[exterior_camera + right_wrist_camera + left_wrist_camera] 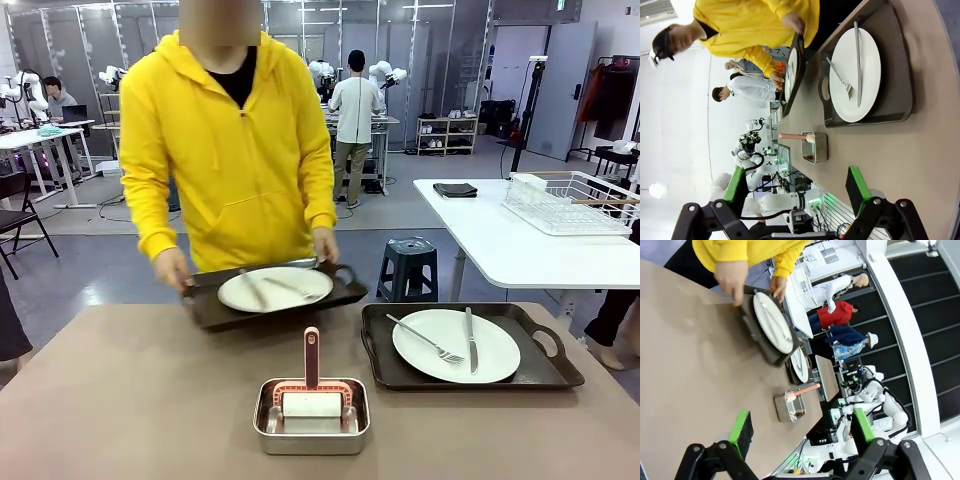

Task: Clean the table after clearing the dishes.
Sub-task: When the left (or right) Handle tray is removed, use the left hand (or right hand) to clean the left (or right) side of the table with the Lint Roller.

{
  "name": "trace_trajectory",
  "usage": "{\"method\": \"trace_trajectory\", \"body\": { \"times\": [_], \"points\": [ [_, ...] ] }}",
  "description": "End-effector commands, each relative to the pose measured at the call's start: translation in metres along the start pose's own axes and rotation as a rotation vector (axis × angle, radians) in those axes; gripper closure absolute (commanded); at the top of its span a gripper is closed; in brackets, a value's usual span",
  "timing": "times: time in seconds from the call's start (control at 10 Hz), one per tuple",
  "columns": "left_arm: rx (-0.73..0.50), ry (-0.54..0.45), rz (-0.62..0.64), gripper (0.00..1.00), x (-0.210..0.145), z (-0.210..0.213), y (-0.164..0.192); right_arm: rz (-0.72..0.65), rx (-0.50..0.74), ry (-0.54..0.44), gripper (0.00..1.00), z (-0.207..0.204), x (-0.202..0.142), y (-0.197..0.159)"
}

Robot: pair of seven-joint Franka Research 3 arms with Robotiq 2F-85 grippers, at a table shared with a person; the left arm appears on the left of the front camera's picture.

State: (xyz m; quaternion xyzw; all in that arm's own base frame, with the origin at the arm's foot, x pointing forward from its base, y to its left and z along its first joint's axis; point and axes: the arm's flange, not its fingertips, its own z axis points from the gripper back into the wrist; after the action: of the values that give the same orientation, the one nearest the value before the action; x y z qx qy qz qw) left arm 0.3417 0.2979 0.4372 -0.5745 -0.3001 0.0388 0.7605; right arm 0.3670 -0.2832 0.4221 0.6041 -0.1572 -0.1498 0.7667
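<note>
On the tan table (140,400), a person in a yellow hoodie grips a black tray (215,312) by both handles at the far edge. It carries a white plate (275,289) with fork and knife and looks tilted, lifted off the top. A second tray (380,350) with its plate (456,345), fork and knife lies flat at the right. My left gripper (802,432) is open above the table (690,365), well short of the held plate (772,322). My right gripper (796,192) is open too, with the resting plate (855,75) ahead of it.
A small steel pan (311,425) holding a red-handled tool (312,357) sits at the front middle. Beyond the table are a grey stool (408,265) and a white table with a wire rack (570,200). Other people stand farther back.
</note>
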Motion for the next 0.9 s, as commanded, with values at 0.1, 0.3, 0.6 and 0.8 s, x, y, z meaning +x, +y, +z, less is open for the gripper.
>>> {"method": "trace_trajectory", "body": {
  "times": [0.1,0.3,0.6,0.8],
  "points": [
    [0.08,0.135,-0.224,0.0,0.024,-0.03,-0.052,0.001,0.001,-0.004,0.0,0.002,-0.001,0.001],
    [0.14,0.273,-0.399,0.0,0.043,-0.081,-0.111,0.001,0.001,-0.004,0.0,0.002,-0.001,0.001],
    [0.228,0.516,-0.698,0.0,0.028,-0.188,-0.186,0.001,0.001,-0.004,0.0,0.002,-0.001,0.001],
    [0.22,0.704,-0.859,0.0,-0.004,-0.254,-0.219,0.001,0.001,-0.004,0.0,0.002,-0.001,0.001]
  ]
}}
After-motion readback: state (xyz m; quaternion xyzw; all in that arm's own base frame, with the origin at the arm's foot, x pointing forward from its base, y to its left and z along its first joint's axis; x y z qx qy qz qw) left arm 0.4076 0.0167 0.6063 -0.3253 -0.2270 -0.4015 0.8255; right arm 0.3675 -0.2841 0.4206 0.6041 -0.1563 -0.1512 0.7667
